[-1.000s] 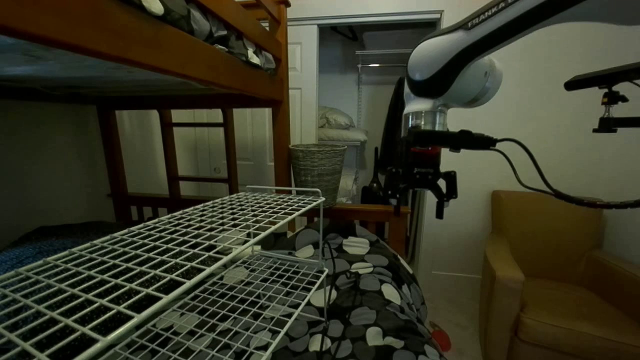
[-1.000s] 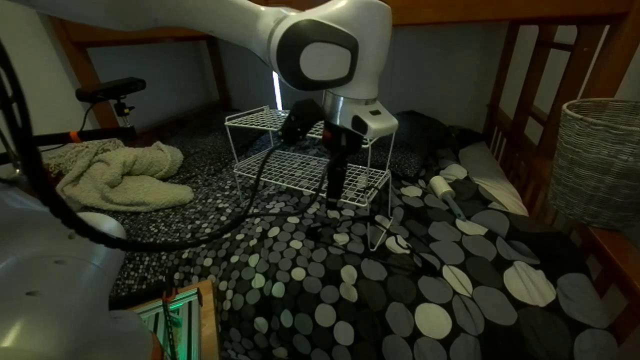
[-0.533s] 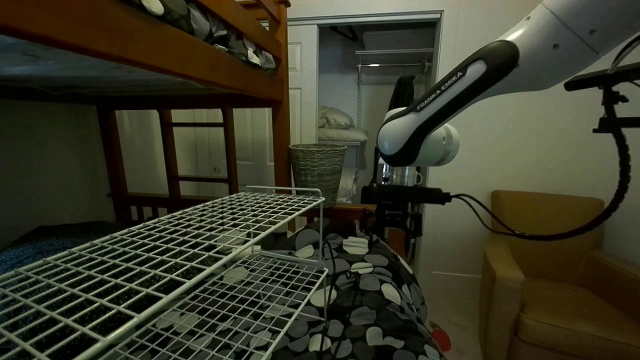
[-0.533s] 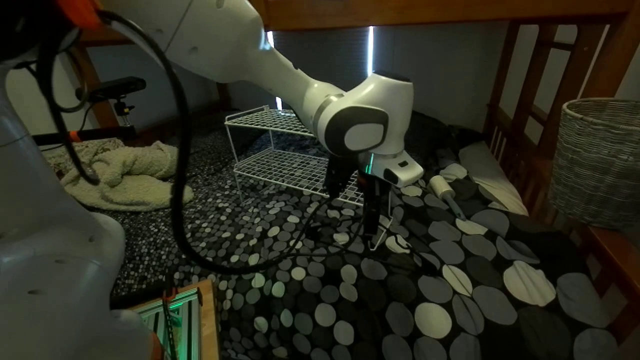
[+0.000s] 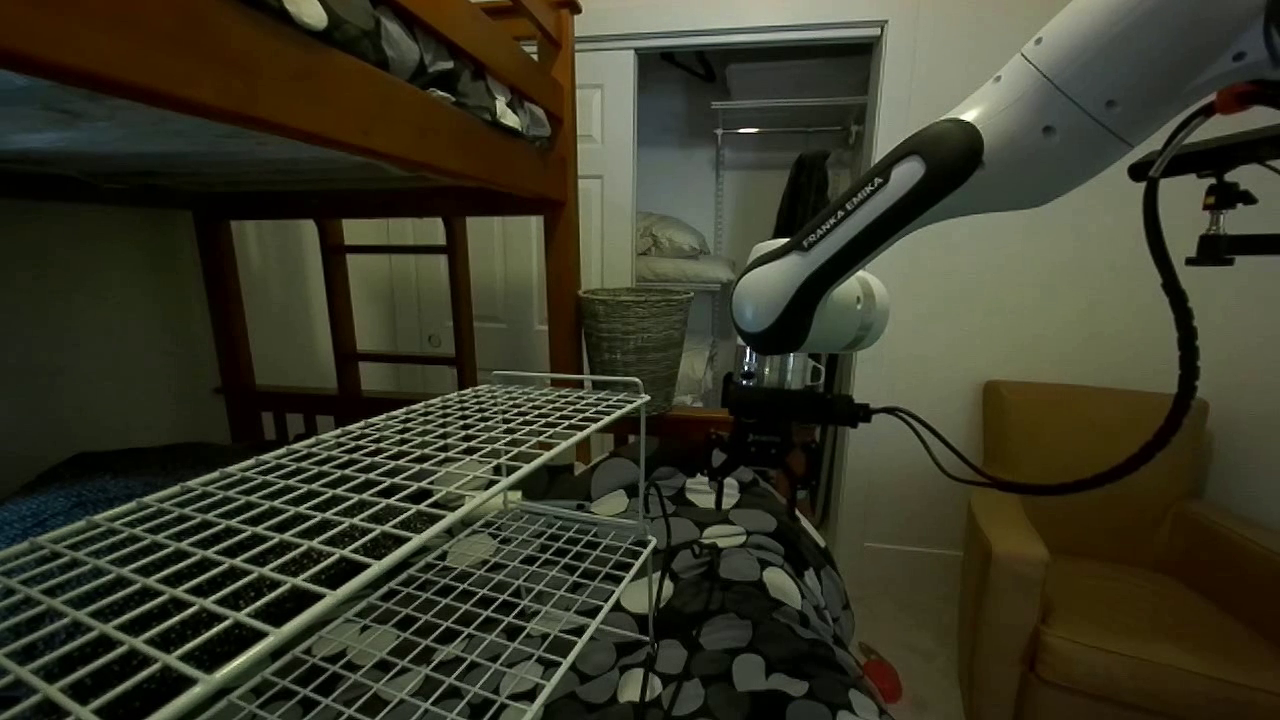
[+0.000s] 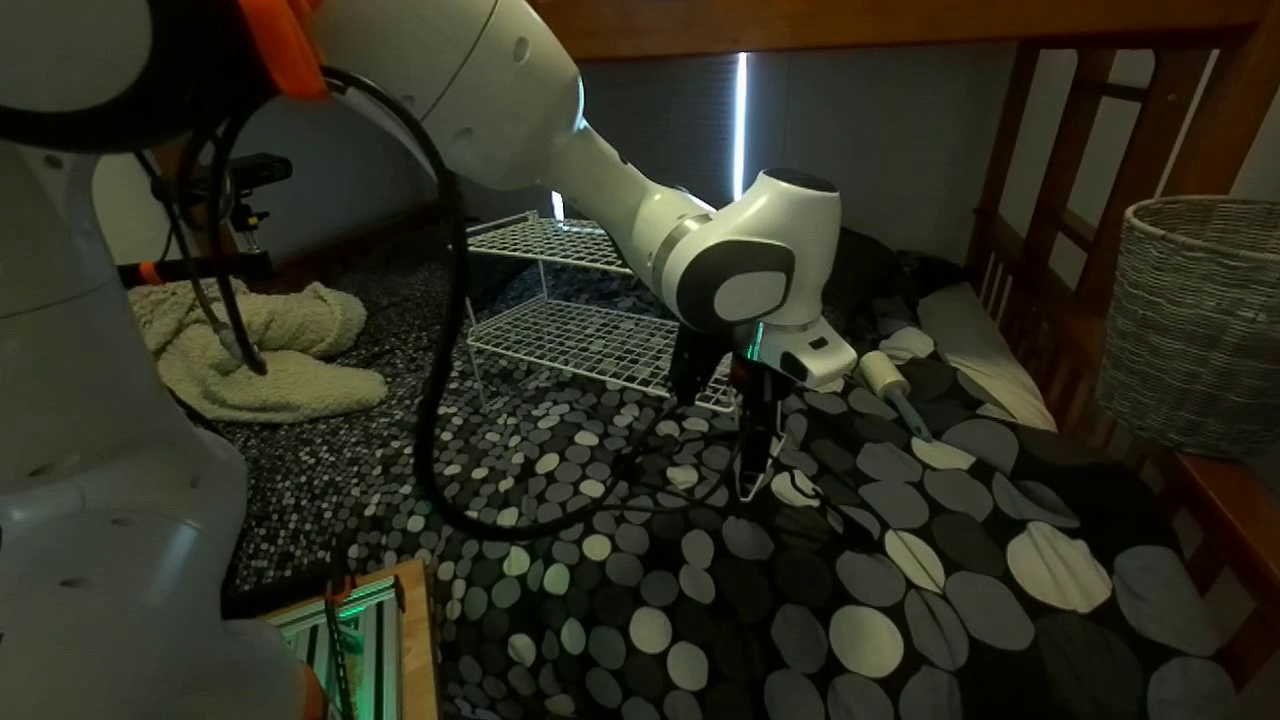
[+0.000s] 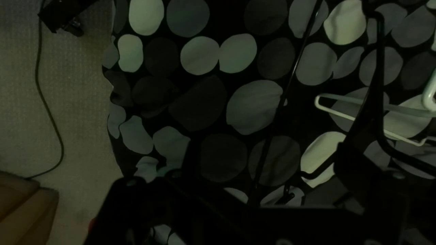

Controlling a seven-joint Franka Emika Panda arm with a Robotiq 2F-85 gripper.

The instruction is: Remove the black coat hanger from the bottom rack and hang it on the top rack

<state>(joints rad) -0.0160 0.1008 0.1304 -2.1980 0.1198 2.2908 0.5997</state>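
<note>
The black coat hanger [image 5: 667,530] hangs at the near end of the white wire rack, by the lower shelf [image 5: 560,560], its thin bars dropping over the bedding. In the wrist view the hanger [image 7: 379,68] crosses the right side, with a long thin bar running down between the fingers in the picture. My gripper [image 5: 756,495] is open, pointing down, beside the rack's end. In an exterior view the gripper [image 6: 755,475] is in front of the rack's end leg. The fingers [image 7: 265,153] are wide apart; no grip on the hanger shows. The upper shelf [image 5: 400,470] stands above.
Black-and-white polka-dot bedding [image 6: 865,640] lies under the rack. A lint roller [image 6: 893,388] lies behind the gripper. A wicker basket [image 5: 637,340] stands by the bed rail. The upper bunk [image 5: 300,110] overhangs. A tan armchair [image 5: 1110,560] stands beyond the bed.
The arm has come down, with the gripper moving left in one exterior picture and right in the other, closer to the rack's end. The fingers stay open. The hanger and rack have not moved.
</note>
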